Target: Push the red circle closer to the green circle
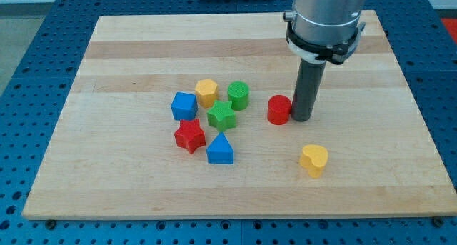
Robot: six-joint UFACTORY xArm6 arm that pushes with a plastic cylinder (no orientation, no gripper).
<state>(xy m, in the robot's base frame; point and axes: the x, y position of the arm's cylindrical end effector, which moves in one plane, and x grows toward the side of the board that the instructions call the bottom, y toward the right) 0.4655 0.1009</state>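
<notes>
The red circle (279,110) lies on the wooden board, right of the centre. The green circle (238,95) lies to its left and slightly nearer the view's top, about a block's width away. My tip (301,118) rests on the board right against the red circle's right side, on the side away from the green circle. The rod hangs straight down from the grey arm head at the view's top right.
A cluster lies left of the red circle: yellow hexagon (206,92), blue cube (184,106), green star (222,116), red star (190,136), blue triangle (220,149). A yellow heart (313,160) lies below my tip. The wooden board (128,52) ends near every edge of the view.
</notes>
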